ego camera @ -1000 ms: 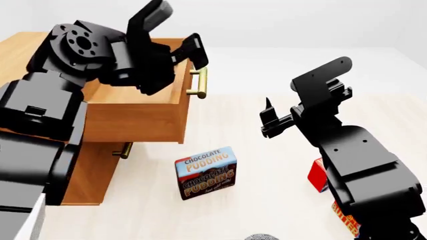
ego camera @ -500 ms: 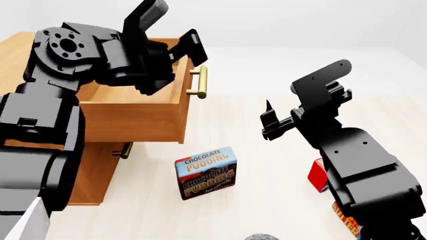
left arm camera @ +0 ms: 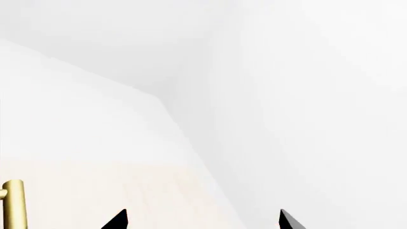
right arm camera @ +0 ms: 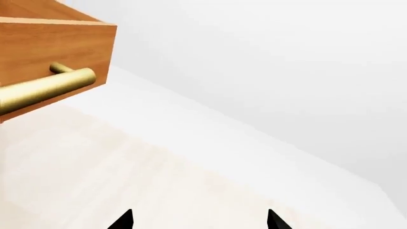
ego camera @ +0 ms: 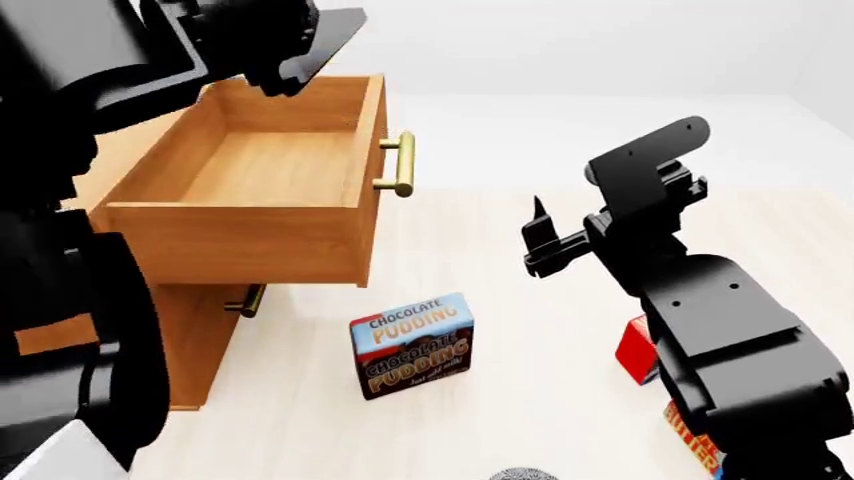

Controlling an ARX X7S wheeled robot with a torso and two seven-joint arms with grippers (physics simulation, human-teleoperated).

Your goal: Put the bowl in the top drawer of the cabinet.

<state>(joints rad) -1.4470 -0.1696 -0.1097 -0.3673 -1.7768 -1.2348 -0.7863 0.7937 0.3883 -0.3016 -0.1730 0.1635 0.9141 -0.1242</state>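
The top drawer [ego camera: 240, 165] of the cabinet [ego camera: 200, 340] stands pulled out, and its wooden inside is bare. Its brass handle [ego camera: 396, 165] shows in all views: handle [left arm camera: 14, 205], handle [right arm camera: 45, 88]. At the head view's bottom edge only a grey speckled sliver of the bowl [ego camera: 523, 473] shows. My left gripper [ego camera: 320, 40] hangs above the drawer's back, partly cut off by the frame; in its wrist view the left gripper [left arm camera: 202, 222] is open and holds nothing. My right gripper [ego camera: 531, 240], right of the drawer over the floor, is open and empty, as the right gripper [right arm camera: 198, 222] also shows in its wrist view.
A chocolate pudding box [ego camera: 411, 345] stands on the pale floor in front of the cabinet. A red box [ego camera: 637, 352] and another printed box [ego camera: 694, 440] lie beside my right arm. The lower drawer's brass handle [ego camera: 247, 300] sticks out under the open drawer.
My left arm has risen and swung up and left away from the drawer front, uncovering the drawer's inside. The right arm has not moved.
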